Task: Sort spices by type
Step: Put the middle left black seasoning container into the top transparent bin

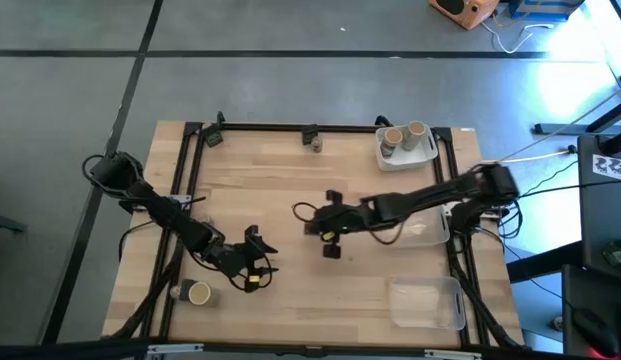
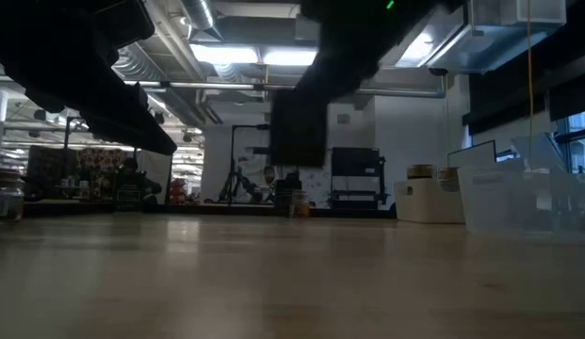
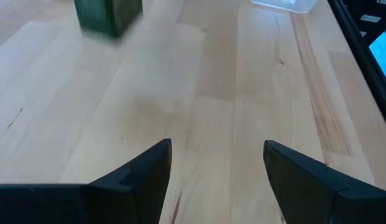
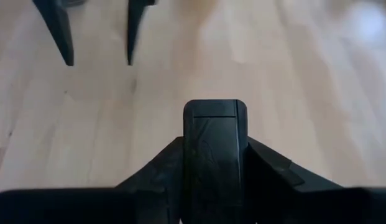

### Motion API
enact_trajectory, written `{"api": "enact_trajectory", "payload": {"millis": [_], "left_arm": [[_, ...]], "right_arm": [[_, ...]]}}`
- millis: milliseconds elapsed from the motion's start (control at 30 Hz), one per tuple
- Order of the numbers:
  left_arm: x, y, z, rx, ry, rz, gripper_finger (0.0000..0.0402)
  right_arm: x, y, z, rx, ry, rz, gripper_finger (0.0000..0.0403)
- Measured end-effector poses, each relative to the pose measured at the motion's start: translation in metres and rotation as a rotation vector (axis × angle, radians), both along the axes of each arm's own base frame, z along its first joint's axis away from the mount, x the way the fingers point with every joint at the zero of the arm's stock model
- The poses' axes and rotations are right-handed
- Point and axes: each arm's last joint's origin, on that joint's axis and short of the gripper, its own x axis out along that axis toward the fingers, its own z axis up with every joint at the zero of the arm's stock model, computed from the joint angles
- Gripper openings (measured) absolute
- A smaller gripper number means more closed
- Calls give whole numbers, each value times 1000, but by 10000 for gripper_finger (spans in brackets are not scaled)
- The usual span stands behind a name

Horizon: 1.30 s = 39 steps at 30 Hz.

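Nearest the desk's (image 1: 280, 190) front edge, a tan-topped jar (image 1: 198, 293) stands beside other containers at the left corner, and a clear plastic tray (image 1: 427, 303) sits at the right corner. Just beyond the jar, the left gripper (image 1: 258, 262) hovers over bare wood, its fingers (image 3: 140, 177) spread apart and holding nothing. Mid-desk, the right gripper (image 1: 328, 236) reaches in from the right side, its fingers (image 4: 156, 168) closed on a dark grey blocky spice container (image 4: 214, 152), which stands upright between them. At the far right corner, a white rectangular tray (image 1: 422, 153) holds two tan-topped jars. Another small container (image 1: 315, 144) rests by the far rail.
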Motion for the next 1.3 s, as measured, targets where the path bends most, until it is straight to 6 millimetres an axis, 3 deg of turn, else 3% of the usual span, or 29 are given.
{"api": "enact_trajectory", "payload": {"millis": [300,600,1000,1300], "left_arm": [[0,0,0,-2,-4,0,237],[0,0,0,3,-5,-4,237],[0,0,1,10,-5,-9,237],[0,0,0,13,-5,-10,237]], "right_arm": [[-75,-2,55,-74,81,-254,135],[-137,-3,68,-96,180,-572,136],[-171,6,19,19,314,-855,138],[-175,7,-27,109,200,-991,138]]}}
